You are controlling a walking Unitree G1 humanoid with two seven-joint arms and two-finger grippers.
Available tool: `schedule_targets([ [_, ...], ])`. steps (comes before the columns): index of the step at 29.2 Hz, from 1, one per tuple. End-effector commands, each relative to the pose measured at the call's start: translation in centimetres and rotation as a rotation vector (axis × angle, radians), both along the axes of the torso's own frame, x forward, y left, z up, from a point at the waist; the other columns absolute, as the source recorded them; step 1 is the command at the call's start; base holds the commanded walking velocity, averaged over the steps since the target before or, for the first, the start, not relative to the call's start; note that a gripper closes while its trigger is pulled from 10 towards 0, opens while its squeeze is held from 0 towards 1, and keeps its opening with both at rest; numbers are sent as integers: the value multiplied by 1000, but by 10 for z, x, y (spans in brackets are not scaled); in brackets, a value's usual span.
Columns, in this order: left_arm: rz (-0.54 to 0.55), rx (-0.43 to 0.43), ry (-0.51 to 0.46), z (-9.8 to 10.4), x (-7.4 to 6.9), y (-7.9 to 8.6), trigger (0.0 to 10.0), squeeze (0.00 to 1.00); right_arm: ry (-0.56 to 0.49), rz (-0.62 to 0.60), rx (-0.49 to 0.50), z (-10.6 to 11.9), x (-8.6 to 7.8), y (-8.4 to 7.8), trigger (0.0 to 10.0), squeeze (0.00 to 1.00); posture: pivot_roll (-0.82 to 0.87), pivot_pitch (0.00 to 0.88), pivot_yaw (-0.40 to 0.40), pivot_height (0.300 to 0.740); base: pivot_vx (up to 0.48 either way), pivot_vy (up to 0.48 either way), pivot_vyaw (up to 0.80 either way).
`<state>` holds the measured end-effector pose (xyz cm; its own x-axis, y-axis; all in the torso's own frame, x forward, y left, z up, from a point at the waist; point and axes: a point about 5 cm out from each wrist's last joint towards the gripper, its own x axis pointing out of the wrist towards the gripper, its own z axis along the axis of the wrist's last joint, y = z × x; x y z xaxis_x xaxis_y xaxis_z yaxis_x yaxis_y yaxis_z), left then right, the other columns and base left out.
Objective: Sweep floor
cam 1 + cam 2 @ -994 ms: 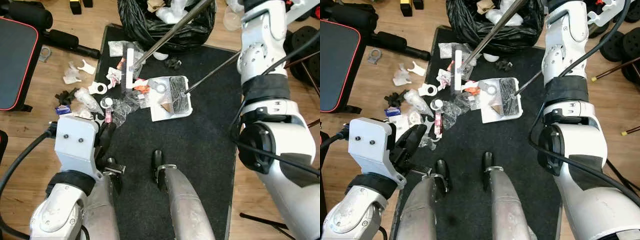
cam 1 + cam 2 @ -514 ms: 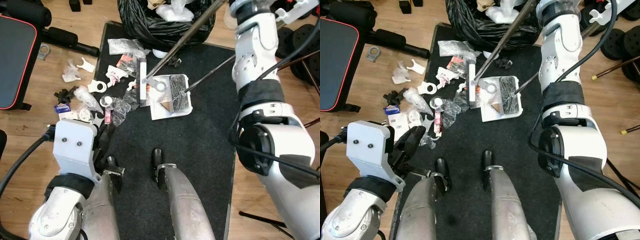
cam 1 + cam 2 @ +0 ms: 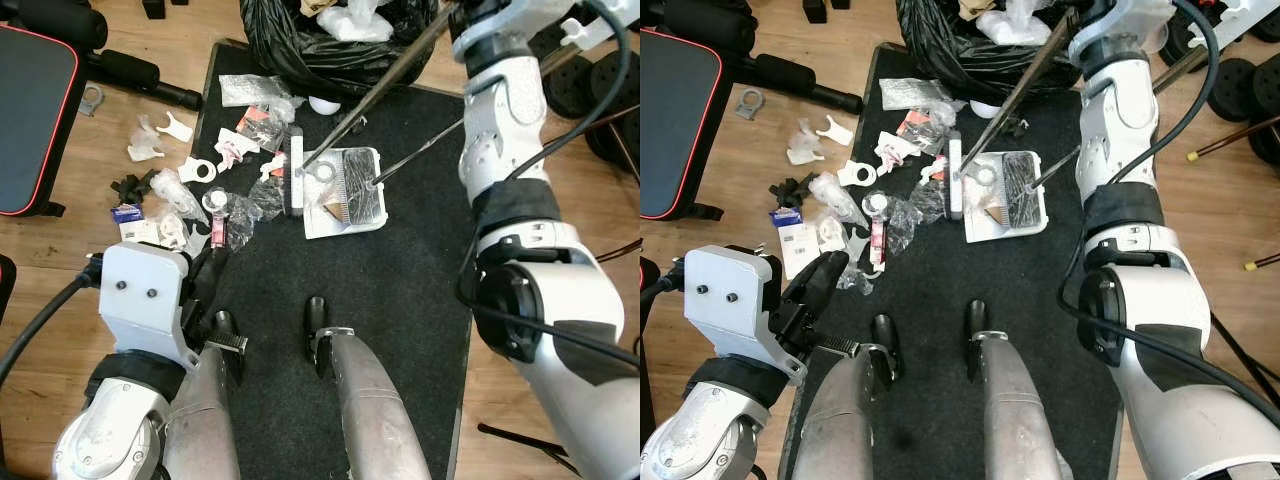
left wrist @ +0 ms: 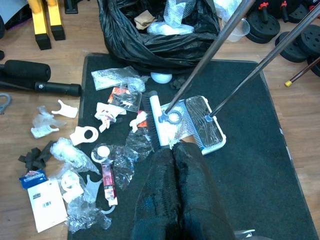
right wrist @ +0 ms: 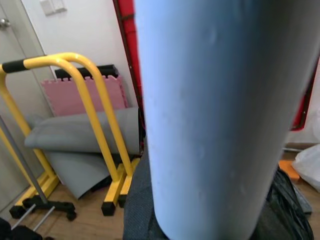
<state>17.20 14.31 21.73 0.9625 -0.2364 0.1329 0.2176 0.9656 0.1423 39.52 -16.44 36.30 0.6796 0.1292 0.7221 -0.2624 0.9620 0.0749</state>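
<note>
The left gripper point(image 4: 175, 165) hangs low with its fingers pressed together, holding nothing. From its wrist, the broom point(image 4: 155, 120) head touches the white dustpan point(image 4: 212, 142) on the black mat point(image 3: 400, 300), litter point(image 3: 175, 200) beside. Whether the right gripper is open or closed I cannot tell; its wrist view shows a pale handle point(image 5: 210, 115) close up.

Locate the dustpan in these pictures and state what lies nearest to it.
In the left eye view the dustpan lies on the black mat, ahead of the robot and just right of the broom head, with the black rubbish bag beyond it.

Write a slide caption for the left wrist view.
Broom head beside the dustpan on the black mat, scattered litter alongside.
</note>
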Motion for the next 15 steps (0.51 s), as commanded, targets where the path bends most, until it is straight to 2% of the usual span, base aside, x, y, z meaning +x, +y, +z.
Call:
schedule_targets([
  [1, 25, -5, 12, -2, -5, 1, 10000, 0, 11, -29, -24, -11, 0, -5, 10000, 0, -5, 693, -158, 740, 0, 0, 0],
  [3, 27, -5, 13, -2, -5, 1, 10000, 0, 73, -86, -91, -25, 4, -9, 10000, 0, -10, 689, -160, 740, 0, 0, 0],
  [5, 27, -6, 12, -2, -5, 1, 10000, 0, 90, -106, -111, -29, 5, -11, 10000, 0, -10, 689, -160, 740, 0, 0, 0],
  [9, 28, -6, 12, -2, -5, 1, 10000, 0, 97, -135, -132, -29, 5, -16, 10000, 0, -16, 685, -161, 740, 0, 0, 0],
  [12, 29, -6, 17, -2, -5, 1, 10000, 0, 77, -189, -148, -19, 2, -27, 10000, 0, -30, 671, -165, 740, 0, 0, 0],
  [15, 30, -6, 20, -2, -4, 1, 10000, 0, 57, -205, -149, -12, 0, -31, 10000, 0, -33, 669, -165, 740, 0, 0, 0],
])
